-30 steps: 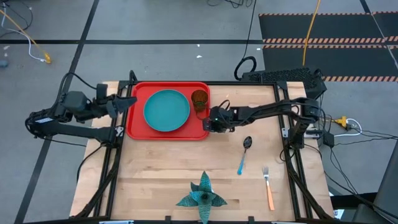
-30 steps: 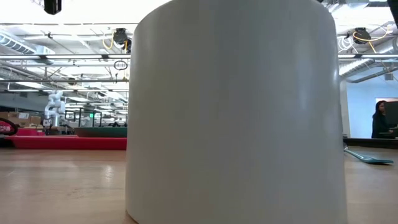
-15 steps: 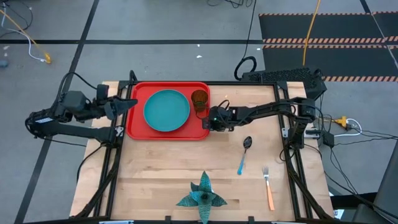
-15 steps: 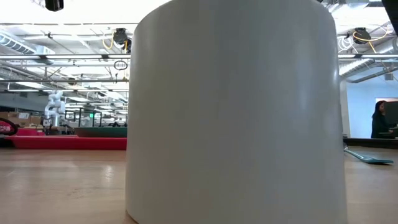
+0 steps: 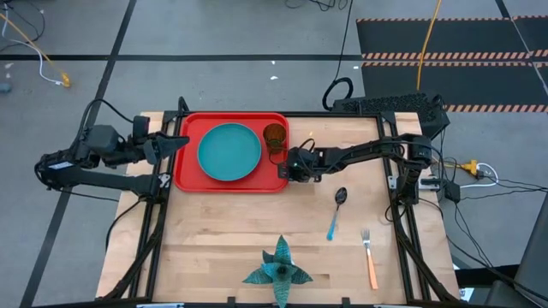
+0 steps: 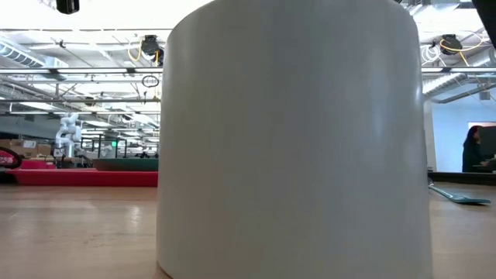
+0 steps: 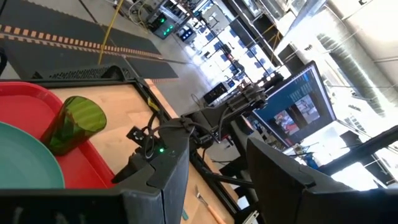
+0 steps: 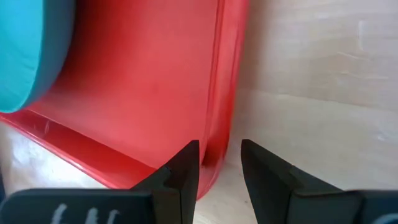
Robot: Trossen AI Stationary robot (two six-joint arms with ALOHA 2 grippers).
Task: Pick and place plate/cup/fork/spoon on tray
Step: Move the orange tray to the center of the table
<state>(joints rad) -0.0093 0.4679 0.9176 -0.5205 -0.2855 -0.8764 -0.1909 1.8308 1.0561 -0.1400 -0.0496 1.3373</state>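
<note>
The red tray (image 5: pixel 190 175) lies at the table's far left. The teal plate (image 5: pixel 229 151) rests flat on it, and the green cup (image 5: pixel 275 137) stands upright in its far right corner. The spoon (image 5: pixel 336 214) and the fork (image 5: pixel 369 257) lie on the wood at the right. My right gripper (image 8: pixel 220 163) slants down over the tray's right rim (image 8: pixel 219 146) near its near corner. It is open, one finger over the tray's inside and one outside, with a sliver of gap showing on each side. My left gripper (image 7: pixel 214 186) hovers level at the tray's left edge, open and with nothing between its fingers.
A teal spiky star-shaped object (image 5: pixel 278 269) sits near the table's front edge. In the low view a wide white cylinder (image 6: pixel 294 139) blocks most of the scene. Bare wood lies between the tray and the star, and a black frame runs along the table's sides.
</note>
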